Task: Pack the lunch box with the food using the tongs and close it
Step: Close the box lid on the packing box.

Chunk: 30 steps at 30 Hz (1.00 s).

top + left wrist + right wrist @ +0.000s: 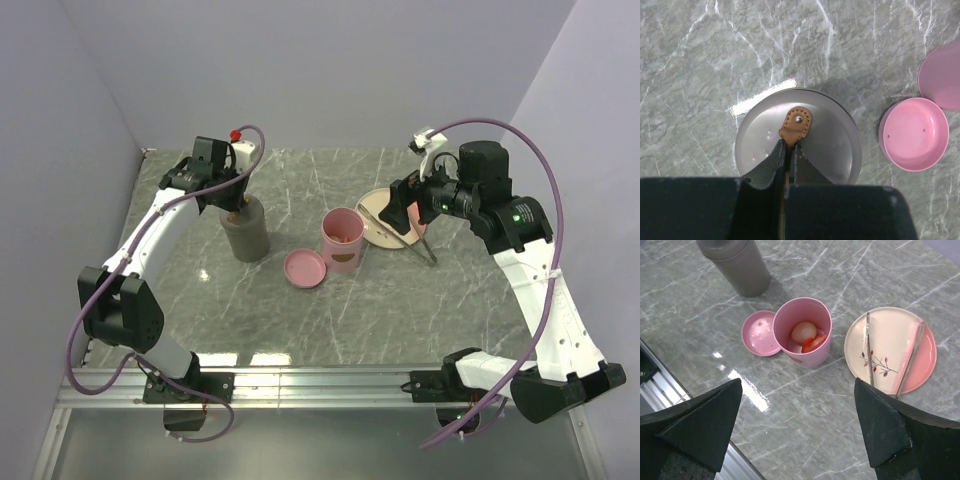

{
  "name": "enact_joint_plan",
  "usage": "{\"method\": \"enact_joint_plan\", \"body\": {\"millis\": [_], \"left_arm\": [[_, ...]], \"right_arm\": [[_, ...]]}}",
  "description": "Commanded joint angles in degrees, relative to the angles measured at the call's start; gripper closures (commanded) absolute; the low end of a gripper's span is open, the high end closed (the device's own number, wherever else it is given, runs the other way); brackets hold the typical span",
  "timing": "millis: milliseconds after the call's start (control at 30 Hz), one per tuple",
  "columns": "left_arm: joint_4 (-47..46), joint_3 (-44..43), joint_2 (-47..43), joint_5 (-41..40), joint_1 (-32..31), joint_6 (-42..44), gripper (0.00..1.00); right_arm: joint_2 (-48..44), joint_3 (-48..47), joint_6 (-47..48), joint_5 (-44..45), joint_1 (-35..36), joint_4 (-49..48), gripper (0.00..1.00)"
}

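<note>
Lunch box (pixel 811 354) stands open mid-surface with food (pixel 808 337) inside; plate (pixel 922 367) holds only the tongs (pixel 869 347), so packing looks done. Remaining: fit the lid (pixel 760 333) lying beside it. Right end effector (pixel 797 385) wide, empty. Left end effector (pixel 788 150) pinches the strap (pixel 796 124) on the grey canister (pixel 832 135).

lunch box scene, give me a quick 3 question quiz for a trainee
1. True or false: the lunch box has its lid on.
2. Where do the tongs lie? A) on the plate B) inside the lunch box C) across the lid
3. Fill in: the left gripper is shut on the brown ____ of the grey canister.
Key: 1 false; 2 A; 3 strap.
</note>
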<state>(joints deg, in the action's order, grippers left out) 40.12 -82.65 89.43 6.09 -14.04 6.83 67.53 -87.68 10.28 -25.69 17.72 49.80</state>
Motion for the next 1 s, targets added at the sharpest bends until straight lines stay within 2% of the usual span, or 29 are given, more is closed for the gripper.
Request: {"method": "enact_joint_plan", "body": {"millis": [0, 600, 967], "left_arm": [[-0.92, -1.28, -0.31, 0.06, -0.28, -0.24, 0.99], [-1.71, 1.0, 0.31, -3.01, -1.78, 0.55, 0.99], [-3.12, 8.03, -0.04, -0.55, -1.95, 0.73, 0.98]], "right_arm": [[-0.11, 0.14, -0.26, -1.37, -0.4, -0.85, 0.0], [0.76, 0.76, -0.44, -1.99, -0.58, -0.93, 0.0], [0.5, 1.55, -0.26, -2.08, -0.49, -0.85, 0.0]]}}
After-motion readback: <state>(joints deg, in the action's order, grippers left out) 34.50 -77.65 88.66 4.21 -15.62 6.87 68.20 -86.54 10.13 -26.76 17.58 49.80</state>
